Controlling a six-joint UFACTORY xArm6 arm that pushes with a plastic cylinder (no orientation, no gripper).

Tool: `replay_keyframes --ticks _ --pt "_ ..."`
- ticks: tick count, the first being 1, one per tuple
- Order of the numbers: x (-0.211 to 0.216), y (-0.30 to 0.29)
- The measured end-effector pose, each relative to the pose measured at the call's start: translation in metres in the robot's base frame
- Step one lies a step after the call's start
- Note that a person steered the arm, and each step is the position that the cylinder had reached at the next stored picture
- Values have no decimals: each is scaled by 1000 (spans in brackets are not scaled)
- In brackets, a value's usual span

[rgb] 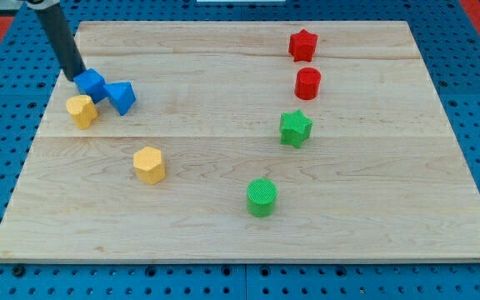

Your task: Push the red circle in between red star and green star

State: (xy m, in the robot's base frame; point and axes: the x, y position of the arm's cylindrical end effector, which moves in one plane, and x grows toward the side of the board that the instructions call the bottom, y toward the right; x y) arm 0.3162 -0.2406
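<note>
The red circle (pixel 307 83) stands on the wooden board at the view's upper right. The red star (pixel 303 45) is just above it, and the green star (pixel 295 127) is just below it, so the three sit in a near-vertical line. My tip (pixel 77 76) is far off at the view's upper left, touching the upper left side of a blue cube (pixel 91 82). The rod leans up toward the view's top left corner.
A blue triangle (pixel 122 97) sits right of the blue cube. A yellow block (pixel 81 110) lies just below the cube, and a yellow hexagon (pixel 149 164) sits lower. A green circle (pixel 262 197) is at the lower middle. The board's left edge (pixel 32 150) is near my tip.
</note>
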Motion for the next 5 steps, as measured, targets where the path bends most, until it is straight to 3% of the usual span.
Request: replay_keyframes --ticks 1,3,5 --pt "-32 50" --pt "-92 226" --pt "-108 356"
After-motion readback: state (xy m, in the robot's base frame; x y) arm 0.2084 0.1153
